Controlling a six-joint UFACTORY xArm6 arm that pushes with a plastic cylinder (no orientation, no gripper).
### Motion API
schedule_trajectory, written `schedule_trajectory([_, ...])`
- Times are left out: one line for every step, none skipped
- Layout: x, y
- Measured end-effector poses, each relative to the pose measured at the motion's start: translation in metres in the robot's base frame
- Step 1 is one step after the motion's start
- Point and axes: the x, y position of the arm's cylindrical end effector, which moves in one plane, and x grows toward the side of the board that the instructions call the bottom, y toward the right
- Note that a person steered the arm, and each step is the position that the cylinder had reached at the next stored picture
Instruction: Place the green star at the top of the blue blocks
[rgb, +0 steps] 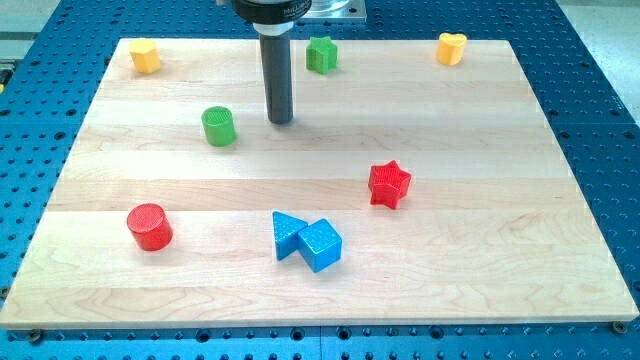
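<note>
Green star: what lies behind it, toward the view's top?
Behind the green star only a thin strip of board shows, then the blue perforated table. My tip stands to its lower left, covering nothing there.

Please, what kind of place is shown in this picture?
Probably a robotics lab bench. A wooden board lies on a blue metal table with rows of holes, and my tip stands on the board between the green cylinder and the green star, touching neither.

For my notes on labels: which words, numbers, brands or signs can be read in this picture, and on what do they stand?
No readable text in the camera view.
The dark housing above my tip carries faint pale marks, too small and blurred to read.
The blocks and the wooden board bear no print.
</note>
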Motion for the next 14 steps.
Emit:
schedule_trajectory([0.000,0.000])
schedule_trajectory([0.000,0.000])
schedule_trajectory([-0.007,0.000])
schedule_trajectory([-0.017,0.000])
schedule_trajectory([-0.018,-0.001])
schedule_trajectory([-0.018,-0.002])
schedule_trajectory([-0.030,0.019])
schedule_trajectory([-0.040,0.061])
schedule_trajectory([-0.019,0.060])
schedule_trajectory([-0.018,0.055])
schedule_trajectory([-0.018,0.055])
schedule_trajectory([-0.021,0.068])
schedule_trajectory([-0.051,0.100])
schedule_trajectory([-0.091,0.099])
